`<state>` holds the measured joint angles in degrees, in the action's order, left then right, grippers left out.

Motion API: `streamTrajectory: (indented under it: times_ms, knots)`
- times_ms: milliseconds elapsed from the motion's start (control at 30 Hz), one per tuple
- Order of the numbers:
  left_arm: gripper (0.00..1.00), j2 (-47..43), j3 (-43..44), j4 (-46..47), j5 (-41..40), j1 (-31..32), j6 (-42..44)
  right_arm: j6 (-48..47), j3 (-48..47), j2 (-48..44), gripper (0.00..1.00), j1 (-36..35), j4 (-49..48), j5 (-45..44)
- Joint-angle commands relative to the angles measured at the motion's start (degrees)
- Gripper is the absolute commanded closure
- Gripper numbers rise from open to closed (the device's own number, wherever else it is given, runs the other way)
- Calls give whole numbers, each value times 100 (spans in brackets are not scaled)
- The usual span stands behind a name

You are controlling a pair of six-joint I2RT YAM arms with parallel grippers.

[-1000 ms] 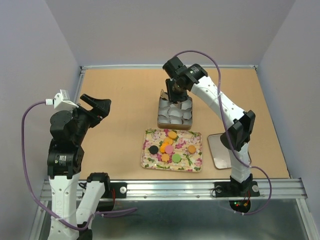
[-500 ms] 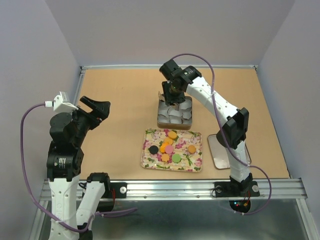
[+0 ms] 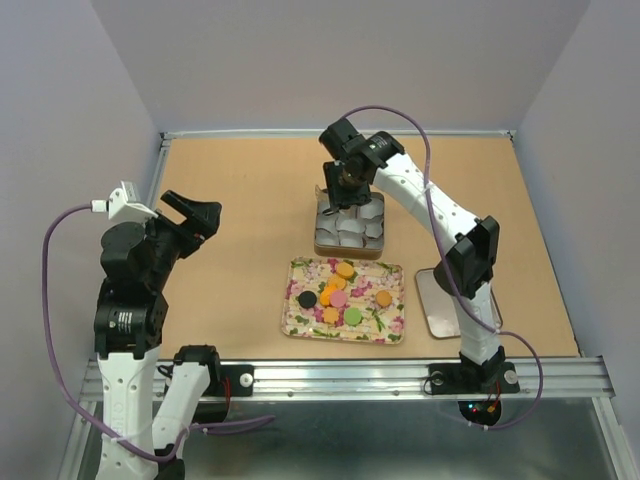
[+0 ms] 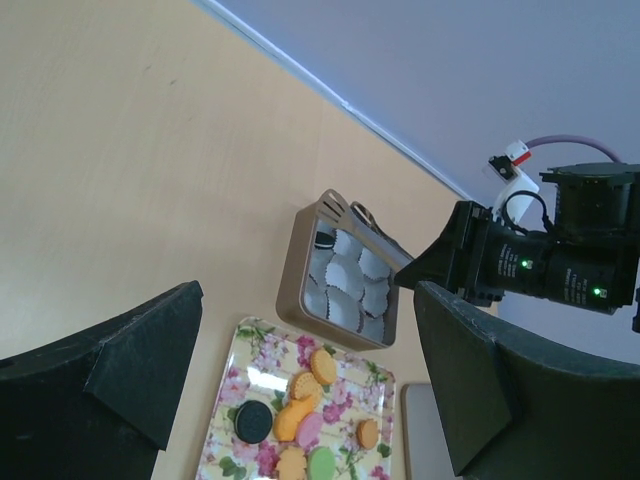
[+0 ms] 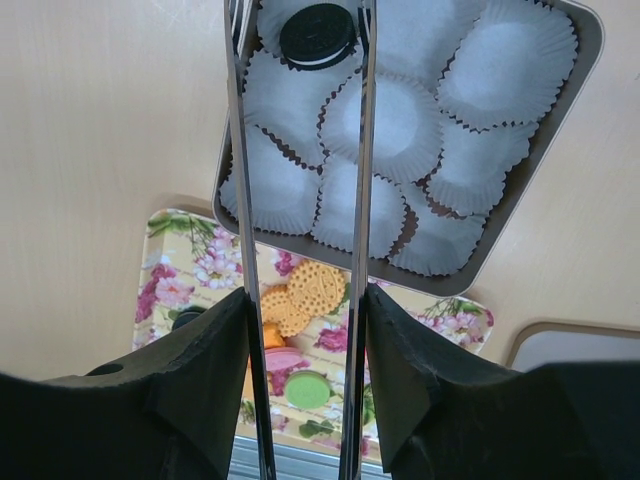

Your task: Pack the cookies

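Observation:
Several cookies [image 3: 340, 292] in orange, yellow, pink, green and black lie on the floral tray [image 3: 298, 268]. They also show in the left wrist view [image 4: 300, 420]. One black cookie [image 5: 317, 35] rests in a white paper cup at a far corner of the brown tin [image 3: 319, 243]. My right gripper [image 3: 346, 182] hovers over that corner, shut on metal tongs [image 5: 243, 200]. The tong arms stand apart and their tips flank the black cookie. My left gripper [image 3: 196, 214] hangs open and empty, high above the table's left side.
The tin [image 5: 585, 60] holds several empty white paper cups [image 5: 395, 125]. A grey lid [image 3: 437, 300] lies flat to the right of the tray. The table's back wall edge [image 4: 330, 95] runs behind the tin.
The right wrist has shifted a little to the left over the tin's far corner, and the tong arms have spread wider. The left arm has stayed still.

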<state>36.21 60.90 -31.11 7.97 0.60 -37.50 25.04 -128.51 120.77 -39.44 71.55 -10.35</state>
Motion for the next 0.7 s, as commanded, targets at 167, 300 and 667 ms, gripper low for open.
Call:
streamTrajectory:
  times_ms: [167, 300, 667]
  knots:
    - [1, 290, 413, 193, 117, -16, 207, 124, 1072, -1783, 48, -90, -71, 235]
    - [1, 387, 387, 316, 222, -16, 225, 291, 2135, -2680, 48, -301, -53, 296]
    - [1, 537, 247, 422, 337, -16, 427, 1205, 4378, -4140, 48, -995, -1, 622]
